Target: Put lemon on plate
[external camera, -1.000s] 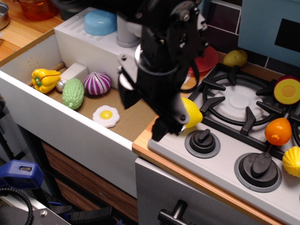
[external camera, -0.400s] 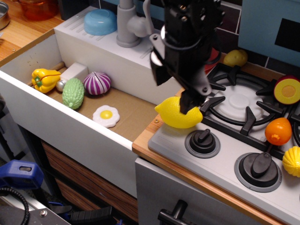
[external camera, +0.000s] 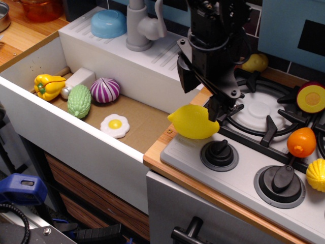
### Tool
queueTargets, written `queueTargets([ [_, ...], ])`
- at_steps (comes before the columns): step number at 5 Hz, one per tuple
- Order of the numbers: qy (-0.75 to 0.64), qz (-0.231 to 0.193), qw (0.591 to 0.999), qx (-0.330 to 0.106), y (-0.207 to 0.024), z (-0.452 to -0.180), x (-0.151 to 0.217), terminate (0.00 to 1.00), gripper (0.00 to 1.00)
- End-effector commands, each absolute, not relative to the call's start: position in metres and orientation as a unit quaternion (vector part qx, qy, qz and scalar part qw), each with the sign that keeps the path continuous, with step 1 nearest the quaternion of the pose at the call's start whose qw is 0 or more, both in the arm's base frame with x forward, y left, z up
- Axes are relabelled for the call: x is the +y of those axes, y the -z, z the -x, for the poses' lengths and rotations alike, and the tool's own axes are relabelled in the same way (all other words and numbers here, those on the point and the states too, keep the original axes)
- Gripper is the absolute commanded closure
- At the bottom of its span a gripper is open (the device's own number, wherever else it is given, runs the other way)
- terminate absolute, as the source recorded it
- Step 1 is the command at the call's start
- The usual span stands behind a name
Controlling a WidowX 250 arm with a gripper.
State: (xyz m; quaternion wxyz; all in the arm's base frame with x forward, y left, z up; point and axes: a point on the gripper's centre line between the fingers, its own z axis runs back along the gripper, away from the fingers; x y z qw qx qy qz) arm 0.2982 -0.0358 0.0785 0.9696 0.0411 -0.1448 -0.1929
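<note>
The gripper (external camera: 219, 109) is open above the lemon (external camera: 193, 122), which rests at the stove's front-left corner; the plate is hidden.

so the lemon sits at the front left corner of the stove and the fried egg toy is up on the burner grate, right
Not quite. The lemon does sit at the stove's front left corner, just below the gripper, but the fried egg toy lies down in the sink, not on the burner grate. The observation.image view shows this.
</note>
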Motion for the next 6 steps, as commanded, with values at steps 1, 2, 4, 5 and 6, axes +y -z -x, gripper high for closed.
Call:
queueTargets([
  [1, 0.195, -0.029, 0.966, -0.165, -0.080, -0.299, -0.033, 0.00, 0.00],
  [2, 0.199, -0.014, 0.967, -0.160, -0.073, -0.294, -0.028, 0.00, 0.00],
  [4, 0.212, 0.000, 0.962, -0.172, -0.053, -0.295, -0.026, 0.00, 0.00],
  [5, 0.214, 0.013, 0.961, -0.175, -0.046, -0.298, -0.030, 0.00, 0.00],
  [6, 0.211, 0.022, 0.961, -0.176, -0.040, -0.300, -0.033, 0.00, 0.00],
])
